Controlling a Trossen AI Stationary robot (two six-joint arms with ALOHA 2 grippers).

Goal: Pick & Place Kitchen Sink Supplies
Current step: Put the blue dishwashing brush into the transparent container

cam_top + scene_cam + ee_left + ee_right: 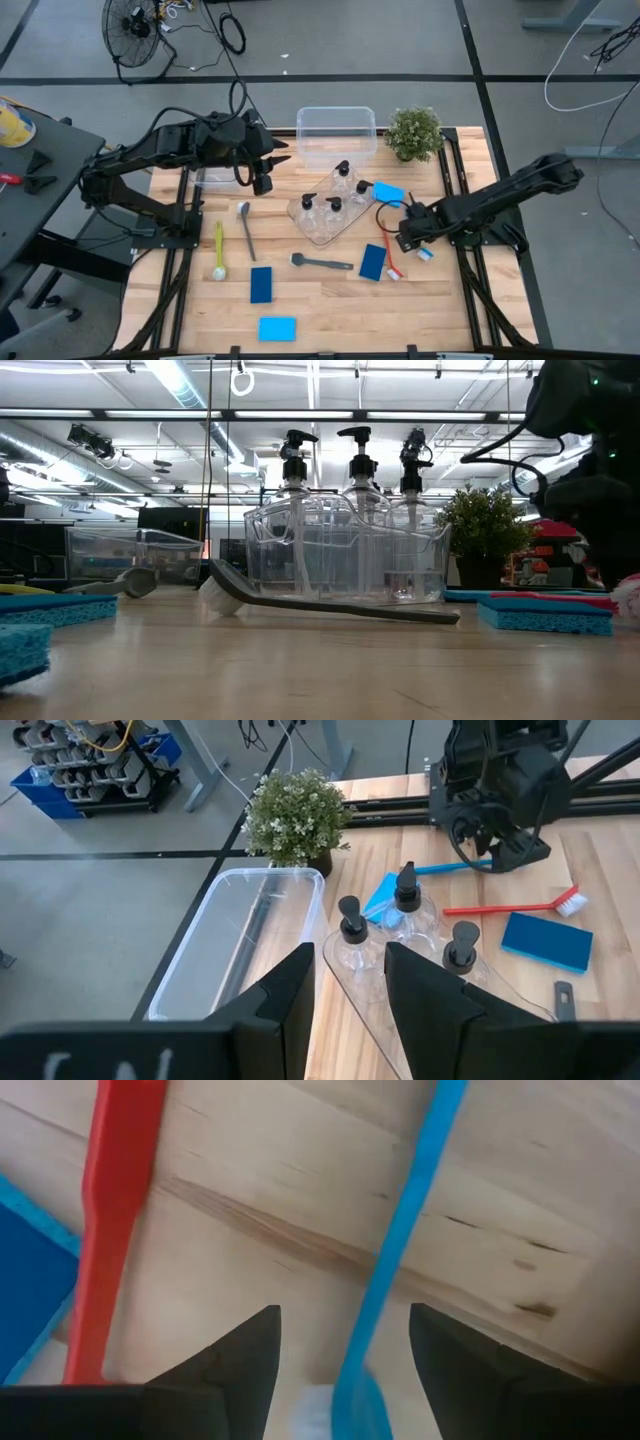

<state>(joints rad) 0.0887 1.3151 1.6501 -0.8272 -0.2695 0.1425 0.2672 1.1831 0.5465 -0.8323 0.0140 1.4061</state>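
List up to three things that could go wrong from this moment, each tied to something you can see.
1. The right gripper is open astride the blue brush, but the red brush lies close beside it, so closing could nudge or catch it.
2. The blue brush's thin handle may slip or twist when lifted.
3. The left gripper hangs partly open above the tray of bottles; descending carelessly might topple one.

Bare wood is left across the table in the lower right of the high view; its centre is blocked by the bottle tray.
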